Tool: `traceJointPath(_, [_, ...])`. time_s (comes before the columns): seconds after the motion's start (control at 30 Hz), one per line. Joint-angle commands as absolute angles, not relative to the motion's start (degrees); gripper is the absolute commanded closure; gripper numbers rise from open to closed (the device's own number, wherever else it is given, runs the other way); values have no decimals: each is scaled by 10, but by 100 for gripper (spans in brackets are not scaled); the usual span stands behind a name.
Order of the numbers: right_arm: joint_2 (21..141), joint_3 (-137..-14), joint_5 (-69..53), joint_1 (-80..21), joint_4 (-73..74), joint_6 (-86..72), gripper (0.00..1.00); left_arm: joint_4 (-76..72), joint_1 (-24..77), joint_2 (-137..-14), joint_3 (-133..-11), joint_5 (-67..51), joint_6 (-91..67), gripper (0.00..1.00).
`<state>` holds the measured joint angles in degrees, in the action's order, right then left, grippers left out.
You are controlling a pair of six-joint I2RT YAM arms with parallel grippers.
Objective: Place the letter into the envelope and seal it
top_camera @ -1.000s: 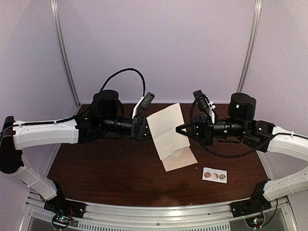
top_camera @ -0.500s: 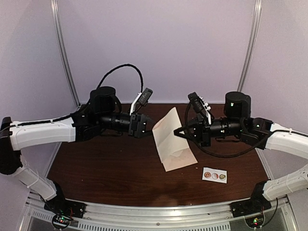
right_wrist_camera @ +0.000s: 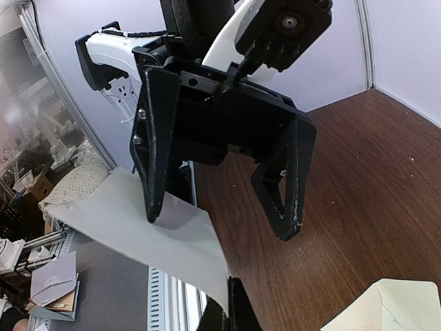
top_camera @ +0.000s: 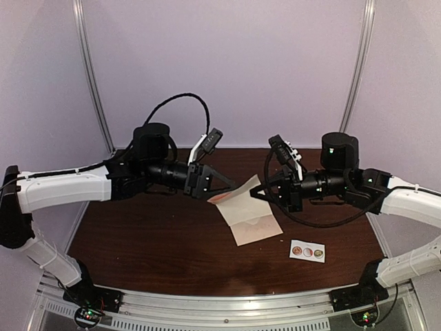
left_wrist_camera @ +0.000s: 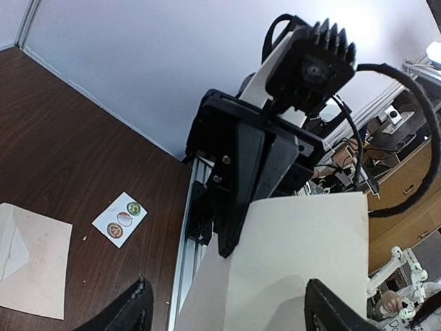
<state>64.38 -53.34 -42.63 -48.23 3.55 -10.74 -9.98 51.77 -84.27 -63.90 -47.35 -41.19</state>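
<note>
Letter [top_camera: 241, 193] held in the air between the two arms; envelope [top_camera: 258, 231] flat on the surface [top_camera: 138, 241].
Right jaws pinched shut on the letter's right edge; sheet hangs tilted, near flat, over the middle of the surface; left jaws spread wide at the sheet's left end, one finger [right_wrist_camera: 153, 158] over the sheet in the right wrist view, the other clear of it; cannot tell if the left jaws touch the paper; envelope lies just right of the surface's middle, toward the near edge, partly under the raised letter in the top view; nothing grips it; its pointed flap shows in the right wrist view; sticker strip [top_camera: 307, 252] with three round stickers toward the near right corner, near the envelope but apart.
</note>
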Motion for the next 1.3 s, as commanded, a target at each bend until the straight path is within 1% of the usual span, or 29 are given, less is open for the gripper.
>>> traceJointPath(0.0, [635,-549,-423,-484,18,-110,100,-70,526,-848,-657,-501,-378,24])
traceJointPath(0.1, [638,-551,-426,-484,15,-112,100,-47,529,-848,-656,-503,-359,28])
traceJointPath(0.17, [639,-553,-426,-484,14,-113,100,-30,531,-849,-653,-502,-350,33])
traceJointPath(0.37, [641,-557,-428,-484,11,-115,100,-3,532,-845,-645,-494,-332,46])
traceJointPath(0.5, [645,-561,-430,-484,11,-116,100,16,533,-839,-644,-480,-317,57])
traceJointPath(0.67, [649,-564,-431,-484,15,-116,100,16,532,-832,-642,-479,-308,67])
traceJointPath(0.8, [649,-565,-431,-484,13,-117,100,18,532,-832,-638,-485,-304,69])
traceJointPath(1.2, [661,-569,-413,-483,25,-118,100,61,532,-831,-649,-472,-269,89])
traceJointPath(1.23, [662,-569,-409,-484,28,-118,100,69,532,-830,-652,-468,-260,87])
traceJointPath(1.27, [663,-569,-399,-484,30,-118,100,79,532,-828,-655,-456,-250,81])
